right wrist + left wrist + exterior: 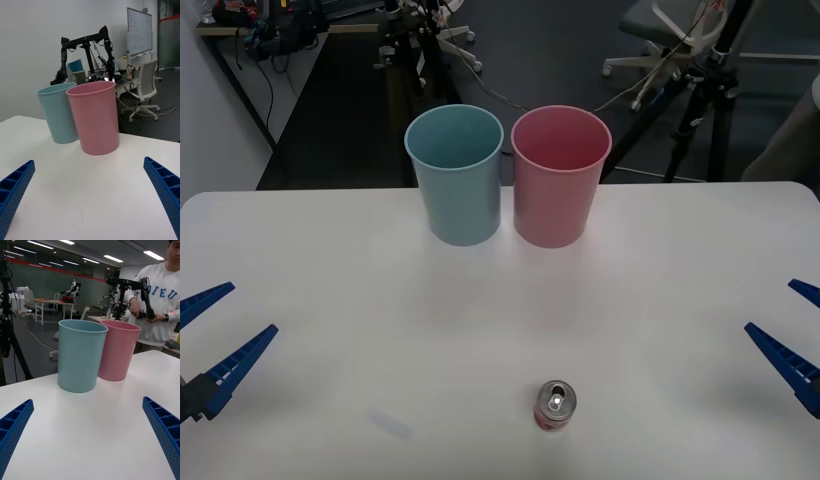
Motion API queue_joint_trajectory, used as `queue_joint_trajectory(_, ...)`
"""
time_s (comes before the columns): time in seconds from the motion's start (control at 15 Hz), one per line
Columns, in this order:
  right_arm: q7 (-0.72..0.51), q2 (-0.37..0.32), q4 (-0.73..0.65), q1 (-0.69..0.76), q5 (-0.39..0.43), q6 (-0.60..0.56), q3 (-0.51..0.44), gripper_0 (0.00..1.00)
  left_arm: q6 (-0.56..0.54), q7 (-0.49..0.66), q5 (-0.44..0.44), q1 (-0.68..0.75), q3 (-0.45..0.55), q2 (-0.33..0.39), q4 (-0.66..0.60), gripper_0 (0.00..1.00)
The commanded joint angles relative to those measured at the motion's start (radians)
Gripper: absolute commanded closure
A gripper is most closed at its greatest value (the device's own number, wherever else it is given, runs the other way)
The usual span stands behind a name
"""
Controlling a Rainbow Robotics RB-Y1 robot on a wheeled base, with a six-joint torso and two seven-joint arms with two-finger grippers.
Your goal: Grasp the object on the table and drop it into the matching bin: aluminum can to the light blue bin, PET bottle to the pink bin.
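Note:
A small red aluminum can [555, 405] with a silver top and pull tab stands upright near the front edge of the white table [330, 260], a little right of centre. At the back of the table the light blue bin [455, 175] [58, 112] [80, 354] stands on the left, just beside the pink bin [560, 175] [95, 118] [118, 348] on the right. My left gripper [210, 345] [88, 438] hangs open at the table's left edge. My right gripper [800, 335] [88, 195] is open at the right edge. Both are far from the can, with nothing between their fingers.
Beyond the table's far edge are a tripod [710, 90], office chairs [660, 40] and cables on a dark floor. A broad stretch of bare tabletop lies between the can and the bins.

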Motion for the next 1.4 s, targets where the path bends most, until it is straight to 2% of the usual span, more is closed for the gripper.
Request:
queue_joint_trajectory(0.07, -0.002, 0.038, 0.001, 0.018, -0.003, 0.002, 0.002, 0.00, 0.000, 0.000, 0.000, 0.000, 0.000, 0.000, 0.000, 0.00)
queue_joint_trajectory(0.33, 0.026, -0.016, -0.055, 0.102, -0.084, 0.062, 0.063, 0.00, 0.000, 0.000, 0.000, 0.000, 0.000, 0.000, 0.000, 0.00)
queue_joint_trajectory(0.47, 0.123, -0.017, -0.055, 0.133, -0.095, 0.047, 0.073, 0.00, 0.000, 0.000, 0.000, 0.000, 0.000, 0.000, 0.000, 0.00)
queue_joint_trajectory(0.67, 0.259, -0.019, 0.004, 0.154, -0.104, -0.051, 0.103, 0.00, 0.000, 0.000, 0.000, 0.000, 0.000, 0.000, 0.000, 0.00)
queue_joint_trajectory(1.0, 0.416, -0.023, 0.135, 0.149, -0.104, -0.199, 0.178, 0.00, 0.000, 0.000, 0.000, 0.000, 0.000, 0.000, 0.000, 0.00)
queue_joint_trajectory(1.4, 0.600, -0.027, 0.247, 0.123, -0.086, -0.226, 0.295, 0.00, 0.000, 0.000, 0.000, 0.000, 0.000, 0.000, 0.000, 0.00)
